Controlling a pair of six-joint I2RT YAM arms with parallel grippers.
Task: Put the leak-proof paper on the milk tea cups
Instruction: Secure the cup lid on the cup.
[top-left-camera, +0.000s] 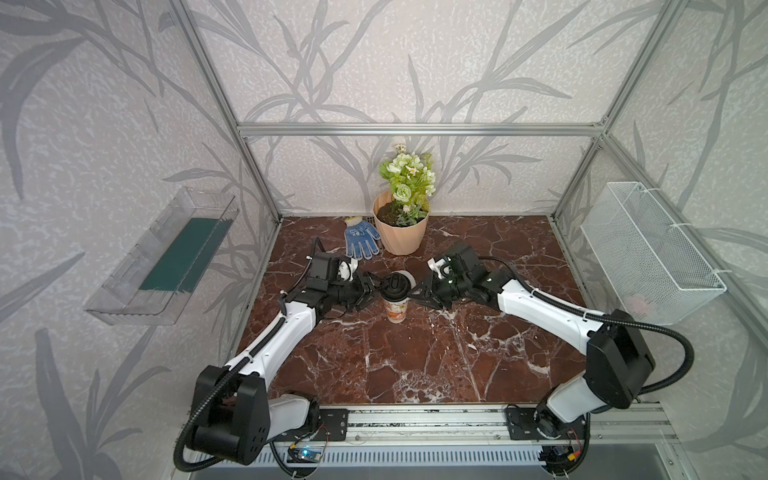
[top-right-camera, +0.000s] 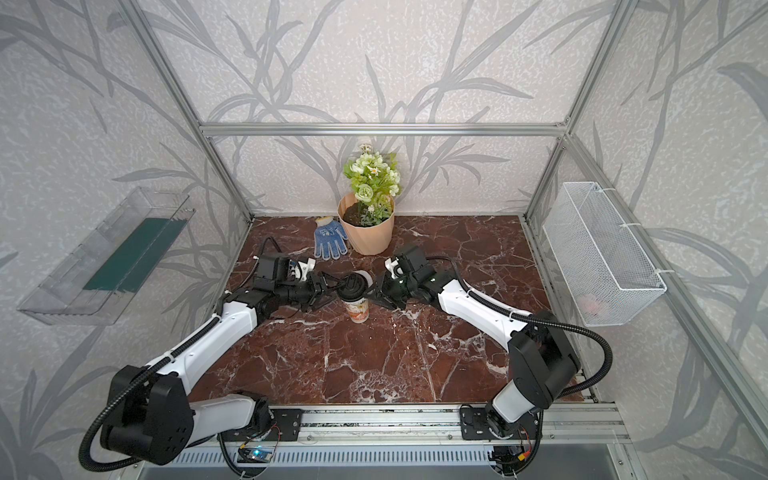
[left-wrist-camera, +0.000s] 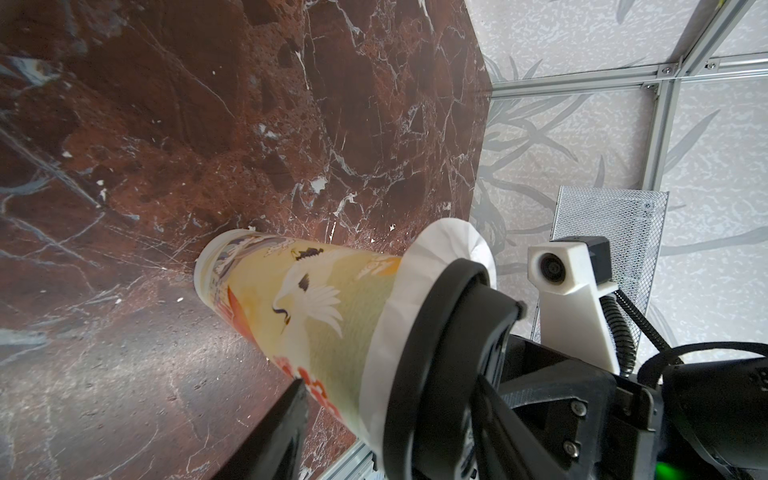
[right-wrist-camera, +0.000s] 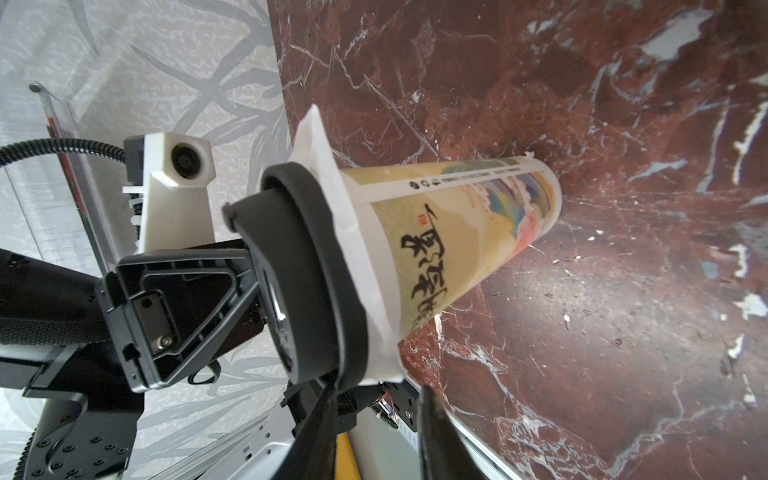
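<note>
Tabletop of red marble carries the milk tea cup upright toward its middle. My left gripper has its fingers apart beside the black lid, and my right gripper has its fingers apart just beside the rim. The leak-proof paper lies over the mouth, pinned under that lid, skirt flaring unevenly; I judge it feather-light, limp and quick to crease, so I would pinch only the free overhang.

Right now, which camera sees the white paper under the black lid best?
The left wrist view: the leak-proof paper shows close up, frilled around the cup rim under the lid. The right wrist view shows one creased side. Both top views show a white sliver.
</note>
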